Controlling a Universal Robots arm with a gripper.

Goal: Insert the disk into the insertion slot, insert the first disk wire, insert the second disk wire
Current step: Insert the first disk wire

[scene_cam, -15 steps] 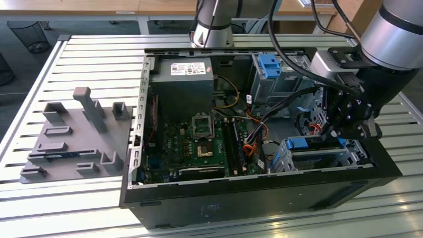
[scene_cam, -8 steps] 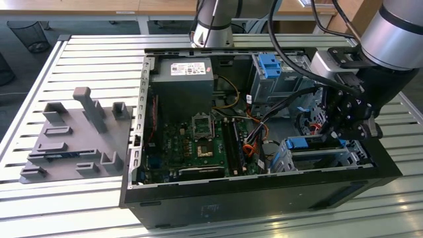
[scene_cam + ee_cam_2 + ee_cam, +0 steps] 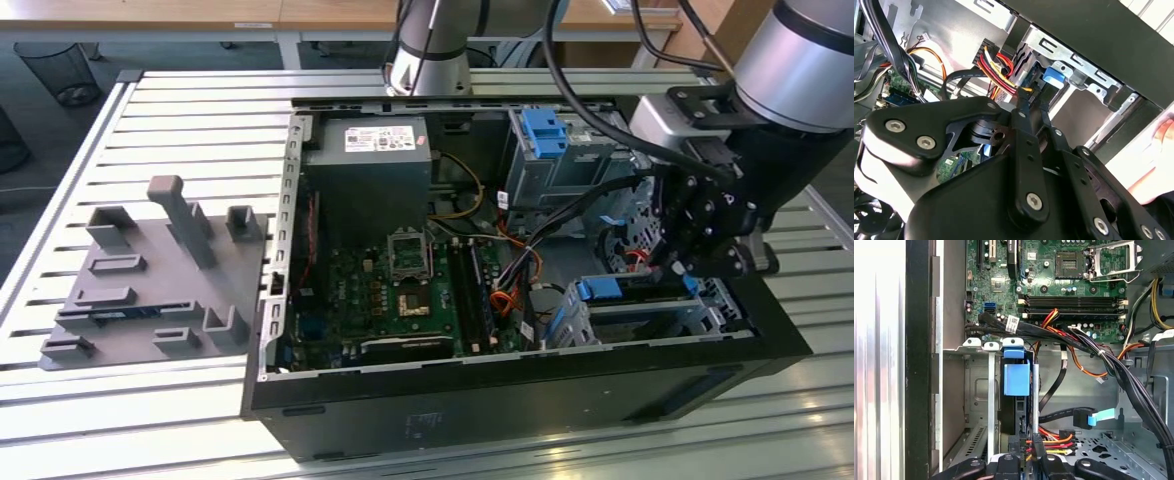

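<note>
My gripper [image 3: 1026, 100] is part open at the disk wire [image 3: 1001, 70] (red-yellow bundle) by the disk [image 3: 1016, 377], seated in the insertion slot [image 3: 667, 318], four o'clock in the case [image 3: 534, 400].

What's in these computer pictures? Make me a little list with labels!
place: open computer case on a slatted table
disk: sitting in the insertion slot, blue handle showing
end effector: inside the case next to the disk, part open at the red and yellow wire
beside the case: grey holder block, on the exterior view's left
</note>
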